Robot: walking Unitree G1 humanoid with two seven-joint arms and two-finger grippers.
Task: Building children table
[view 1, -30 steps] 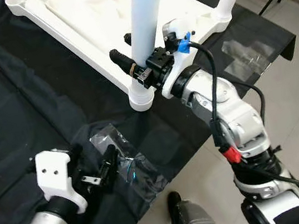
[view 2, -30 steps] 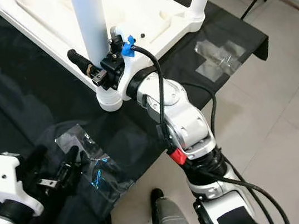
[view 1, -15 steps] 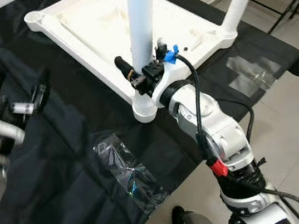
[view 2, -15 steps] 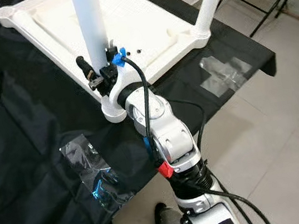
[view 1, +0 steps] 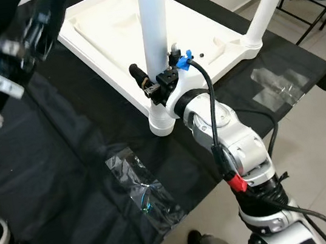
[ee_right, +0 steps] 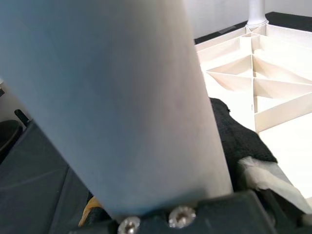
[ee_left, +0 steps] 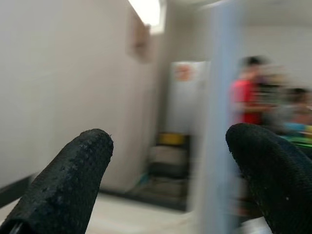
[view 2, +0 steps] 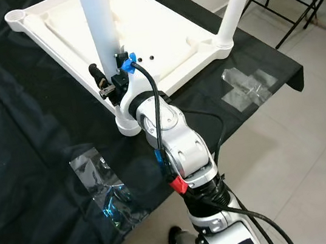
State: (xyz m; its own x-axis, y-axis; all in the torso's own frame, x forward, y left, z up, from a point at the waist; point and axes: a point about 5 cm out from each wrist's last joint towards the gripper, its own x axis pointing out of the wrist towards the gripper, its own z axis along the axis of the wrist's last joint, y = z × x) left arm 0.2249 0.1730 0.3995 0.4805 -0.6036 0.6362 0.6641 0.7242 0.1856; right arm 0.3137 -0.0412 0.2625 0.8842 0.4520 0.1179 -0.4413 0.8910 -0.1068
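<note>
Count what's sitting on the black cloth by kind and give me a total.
White tabletop, upside down: 1
White legs standing in it: 3
Clear plastic bags: 2
Total: 6
The right gripper is shut on the near leg.

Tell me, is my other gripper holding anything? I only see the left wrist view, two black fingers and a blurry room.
Observer: Yes. The right gripper is shut on a white table leg, low down near its socket.
Operator: What is the leg stuck in?
Observer: A corner of the white table top, which lies upside down on a black cloth.
Operator: And where is my left gripper?
Observer: The left gripper is up high on your left, open, above the cloth.
</note>
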